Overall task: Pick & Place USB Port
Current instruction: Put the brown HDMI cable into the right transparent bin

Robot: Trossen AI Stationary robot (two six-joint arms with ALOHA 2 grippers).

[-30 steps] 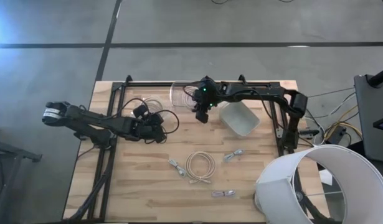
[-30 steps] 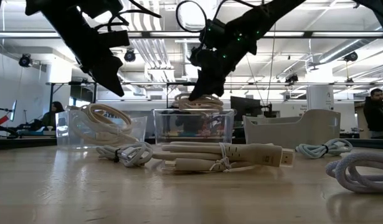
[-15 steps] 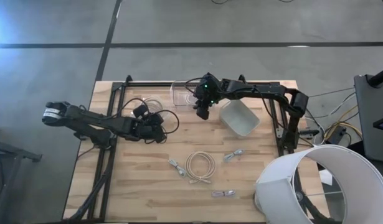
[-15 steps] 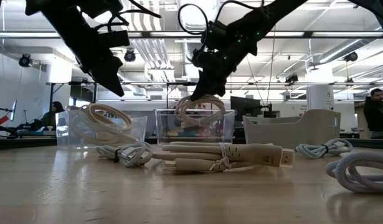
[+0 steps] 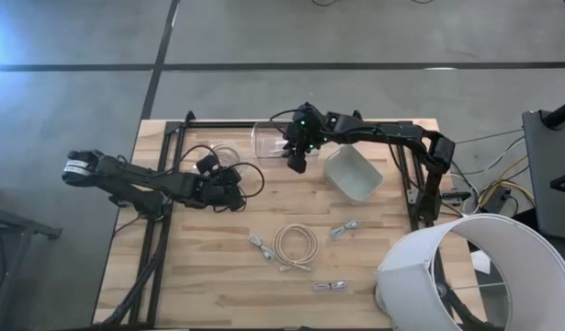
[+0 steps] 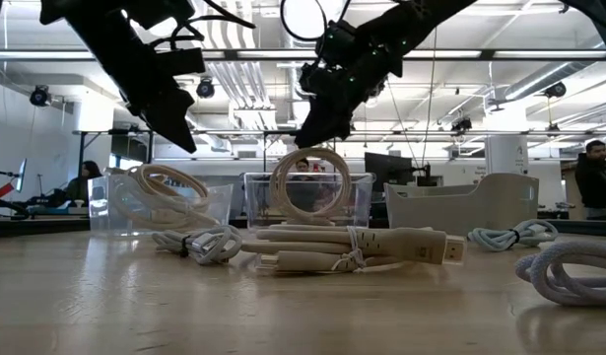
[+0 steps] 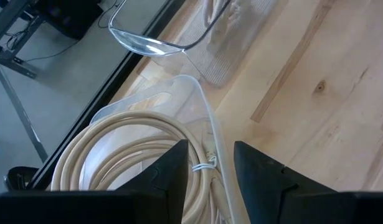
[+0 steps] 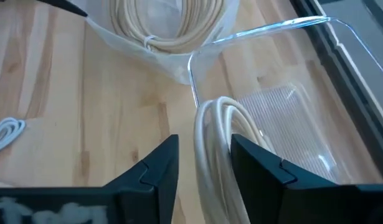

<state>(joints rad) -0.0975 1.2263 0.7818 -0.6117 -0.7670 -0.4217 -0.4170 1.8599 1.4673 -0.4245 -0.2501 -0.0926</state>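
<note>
Wooden table (image 5: 227, 276); coiled cable (image 6: 309, 184) upright against clear bin (image 5: 268, 138) wall.

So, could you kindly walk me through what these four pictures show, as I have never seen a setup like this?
They show two dark robot arms at a wooden table. One picture looks straight down from above, one looks level across the tabletop, and two come from cameras on the arms' wrists.

The right hand hangs open just above a clear container at the far edge, where a cream cable coil stands on edge, free of the fingers. The left hand waits, open, beside a second clear tub that holds another coil.

On the table lie a loose cream coil, three small bundled cables and a white bin. A large white lampshade stands at the near right corner.
</note>
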